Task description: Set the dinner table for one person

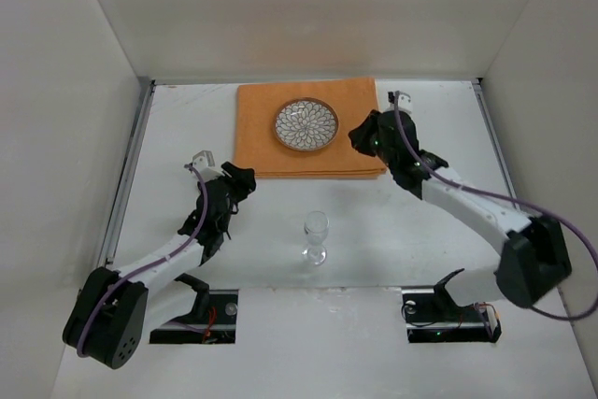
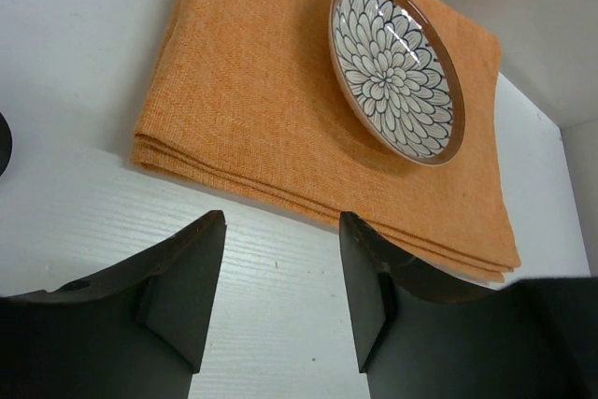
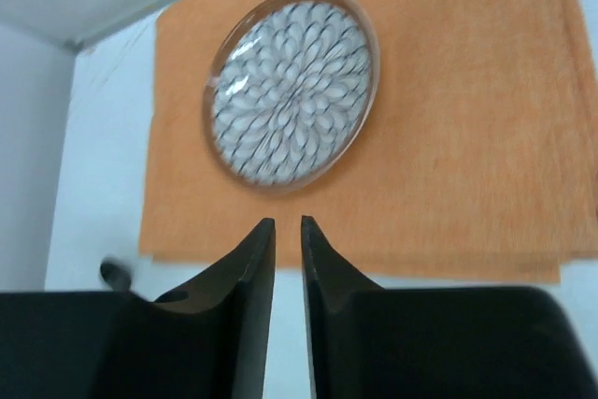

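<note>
Squarely on the orange mat (image 1: 257, 142) sits the plate (image 1: 306, 125); left gripper (image 2: 280, 223) spread off its near edge; right gripper (image 3: 288, 223) pinched empty at its right edge.

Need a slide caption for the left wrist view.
Open left gripper over dinner table, facing patterned plate on folded orange cloth.

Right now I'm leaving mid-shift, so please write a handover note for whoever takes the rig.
Left gripper: open, empty, by the orange mat's near-left corner.
Right gripper: almost shut, empty, at the mat's right edge.
Done: patterned plate sits on the mat at the dinner table's far side.
Glass stands upright on bare table, nearer the bases.
Left: probably bring the glass to the mat; no cutlery in view.
</note>
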`<move>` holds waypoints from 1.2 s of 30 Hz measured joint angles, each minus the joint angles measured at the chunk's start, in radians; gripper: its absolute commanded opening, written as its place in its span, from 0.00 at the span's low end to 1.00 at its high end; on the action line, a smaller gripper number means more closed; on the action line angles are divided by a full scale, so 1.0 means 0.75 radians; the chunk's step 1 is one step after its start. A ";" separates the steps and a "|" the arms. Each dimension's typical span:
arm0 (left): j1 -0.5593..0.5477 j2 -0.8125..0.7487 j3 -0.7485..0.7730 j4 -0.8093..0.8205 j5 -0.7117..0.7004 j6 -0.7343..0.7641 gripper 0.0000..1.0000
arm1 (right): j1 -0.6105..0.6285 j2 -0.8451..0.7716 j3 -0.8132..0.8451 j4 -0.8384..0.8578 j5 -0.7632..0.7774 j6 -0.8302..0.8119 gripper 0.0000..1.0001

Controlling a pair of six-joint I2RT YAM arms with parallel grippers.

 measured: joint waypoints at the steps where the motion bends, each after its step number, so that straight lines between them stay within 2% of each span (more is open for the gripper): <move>1: -0.001 0.006 0.000 -0.001 0.001 0.000 0.40 | 0.042 -0.076 -0.020 -0.051 0.007 -0.033 0.15; 4: -0.003 0.009 0.000 -0.003 0.001 -0.004 0.24 | 0.232 -0.290 -0.034 -0.210 0.030 -0.129 0.14; 7: -0.014 0.009 0.001 -0.007 0.001 -0.003 0.16 | 0.455 -0.464 -0.019 -0.391 0.068 -0.200 0.20; 12: -0.050 0.019 0.006 -0.014 0.000 0.004 0.18 | 0.704 -0.544 0.103 -0.690 0.113 -0.256 0.37; 15: -0.056 0.034 0.009 -0.014 0.001 0.007 0.22 | 0.802 -0.525 0.173 -0.822 0.130 -0.275 0.42; 22: -0.052 0.035 0.009 -0.014 0.000 0.009 0.28 | 0.925 -0.395 0.277 -0.993 0.152 -0.325 0.46; 29: -0.052 0.035 0.009 -0.014 0.001 0.009 0.30 | 0.931 -0.277 0.278 -1.030 0.200 -0.370 0.43; 32: -0.052 0.035 0.009 -0.014 0.001 0.009 0.30 | 0.929 -0.254 0.278 -1.029 0.220 -0.384 0.34; 36: -0.052 0.035 0.009 -0.014 0.001 0.008 0.31 | 0.929 -0.221 0.280 -1.024 0.223 -0.396 0.14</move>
